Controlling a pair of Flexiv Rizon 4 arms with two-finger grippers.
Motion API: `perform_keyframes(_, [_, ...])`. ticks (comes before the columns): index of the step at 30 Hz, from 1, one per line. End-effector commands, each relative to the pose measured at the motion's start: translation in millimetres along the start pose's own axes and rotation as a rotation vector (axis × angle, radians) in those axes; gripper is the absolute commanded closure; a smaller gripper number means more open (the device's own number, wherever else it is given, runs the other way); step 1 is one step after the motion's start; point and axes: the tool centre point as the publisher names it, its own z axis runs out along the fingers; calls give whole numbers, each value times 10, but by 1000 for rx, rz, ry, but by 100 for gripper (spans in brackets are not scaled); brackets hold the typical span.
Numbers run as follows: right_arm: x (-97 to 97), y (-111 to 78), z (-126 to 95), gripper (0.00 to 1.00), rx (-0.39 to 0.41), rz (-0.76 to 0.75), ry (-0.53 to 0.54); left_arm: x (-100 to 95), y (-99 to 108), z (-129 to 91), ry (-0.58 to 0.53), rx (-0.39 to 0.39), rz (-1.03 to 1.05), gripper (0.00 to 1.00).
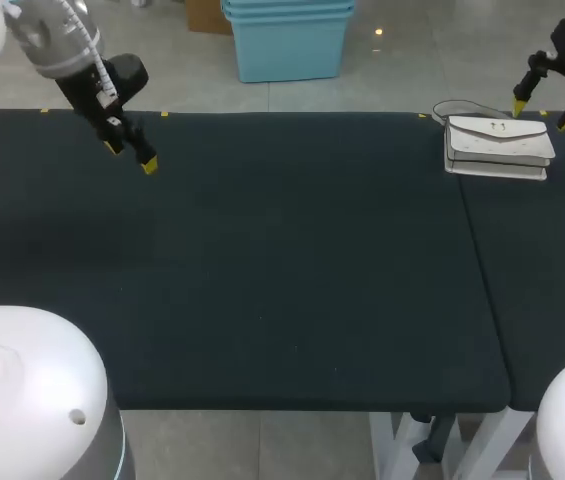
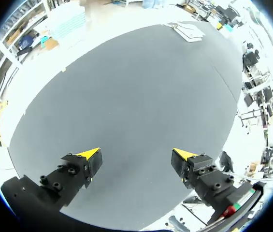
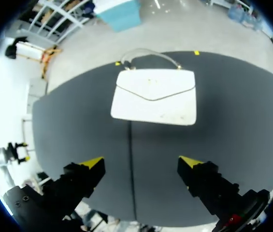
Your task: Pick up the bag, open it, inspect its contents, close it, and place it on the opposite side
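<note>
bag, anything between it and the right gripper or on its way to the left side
Nothing visible. The right gripper hangs open near the bag, with no thing between them. Nothing lies on the table toward the left side; only the left gripper hangs over it.

Bright, even light from overhead. The dark table (image 1: 262, 250) soaks it up and shows almost no shadows. The white bag (image 1: 497, 145) at the far right looks slightly washed out. In both wrist views, the table's surroundings glare white.
</note>
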Motion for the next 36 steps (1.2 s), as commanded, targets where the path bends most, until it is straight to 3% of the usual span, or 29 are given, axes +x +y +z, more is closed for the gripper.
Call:
perform_keyframes(1, [-141,43,63,0,-5,20,97,18,35,93,77,247,501,0])
perform_keyframes(13, [-295,171,218,0,-18,139,62,9,27,131,77,251,521,0])
perform_keyframes(21, [-466,254,379,0,-56,198,68,87,-31,344,162,355,673,0])
perform_keyframes(36, [-872,627,686,0,-142,280,89,178,-213,533,235,434,767,0])
